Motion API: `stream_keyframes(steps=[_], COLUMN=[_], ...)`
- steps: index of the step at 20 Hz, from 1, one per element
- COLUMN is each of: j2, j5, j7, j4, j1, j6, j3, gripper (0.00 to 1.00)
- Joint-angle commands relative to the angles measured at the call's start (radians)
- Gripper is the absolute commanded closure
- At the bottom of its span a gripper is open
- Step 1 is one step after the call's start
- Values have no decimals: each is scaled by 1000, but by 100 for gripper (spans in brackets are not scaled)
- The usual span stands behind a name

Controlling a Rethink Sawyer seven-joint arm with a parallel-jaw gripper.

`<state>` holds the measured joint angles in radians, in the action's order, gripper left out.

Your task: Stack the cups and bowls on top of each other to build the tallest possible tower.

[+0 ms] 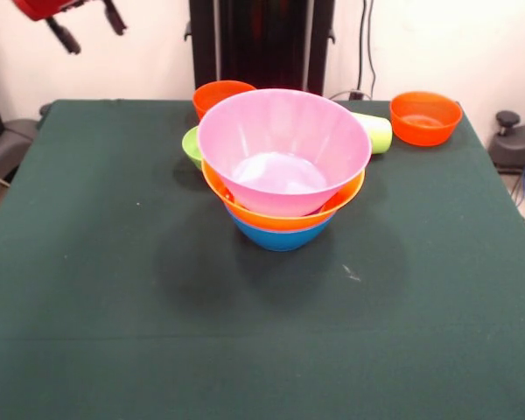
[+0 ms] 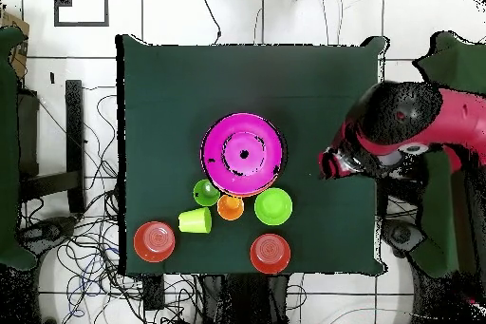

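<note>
At mid-table stands the tower (image 1: pixel 283 188): glossy pink bowl (image 1: pixel 283 140) nested above yellow-orange and blue. Above the cloth, near its side, the gripper (image 2: pixel 329 163) hangs, fingers' spacing unclear.

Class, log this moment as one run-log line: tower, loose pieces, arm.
tower: pink over yellow-orange over blue bowl, mid-table | loose: cups and small bowls behind it | gripper: raised off to the side, holding nothing, not touching anything

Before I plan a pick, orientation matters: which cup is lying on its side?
The lime-yellow cup, tipped over beside the pink bowl; the green cup and orange cup stand upright.
</note>
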<state>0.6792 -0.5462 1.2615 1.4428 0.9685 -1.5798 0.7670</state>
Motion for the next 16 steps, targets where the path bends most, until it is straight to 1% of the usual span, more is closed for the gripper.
stream_keyframes(steps=[1, 4, 5, 8, 9, 12, 16], j2=[-7, 5, 13, 17, 21, 6, 1], j5=[17, 58, 68, 96, 101, 106, 116], j7=[-61, 3, 10, 61, 65, 104, 104], j4=[196, 228, 242, 270, 278, 279, 280], j1=[-43, -65, -63, -87, -90, -123, -138], j6=[134, 165, 174, 222, 232, 277, 299], j3=[16, 19, 20, 15, 9, -13, -33], gripper=[0, 0, 0, 0, 0, 0, 0])
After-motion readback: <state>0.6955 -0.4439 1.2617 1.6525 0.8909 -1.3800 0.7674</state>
